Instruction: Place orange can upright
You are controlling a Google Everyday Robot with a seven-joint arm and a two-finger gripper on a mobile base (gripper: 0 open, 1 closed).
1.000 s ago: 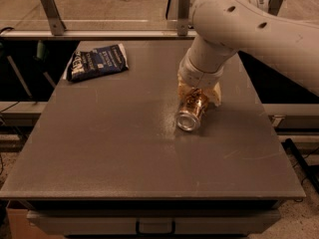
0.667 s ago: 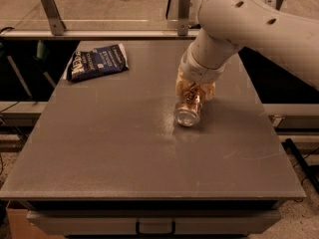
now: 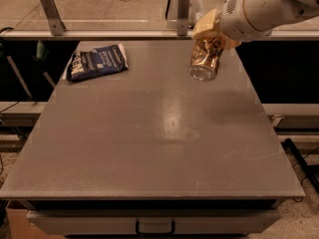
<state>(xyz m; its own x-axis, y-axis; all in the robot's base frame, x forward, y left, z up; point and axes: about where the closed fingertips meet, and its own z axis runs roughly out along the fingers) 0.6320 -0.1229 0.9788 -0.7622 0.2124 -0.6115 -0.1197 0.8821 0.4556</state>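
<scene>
The orange can (image 3: 205,59) is held in the air above the far right part of the grey table (image 3: 154,138). It is tilted, with one silver end facing down and toward me. My gripper (image 3: 212,31) is shut on the can's upper part, its tan fingers wrapped around it. The white arm reaches in from the upper right. The can touches nothing but the gripper.
A dark blue snack bag (image 3: 97,61) lies flat at the table's far left corner. A metal rail with two brackets (image 3: 50,9) runs behind the table. A drawer handle (image 3: 155,227) shows below the front edge.
The gripper has lifted the can off the table's middle right and carried it up and toward the far right. The can now hangs tilted in the air.
</scene>
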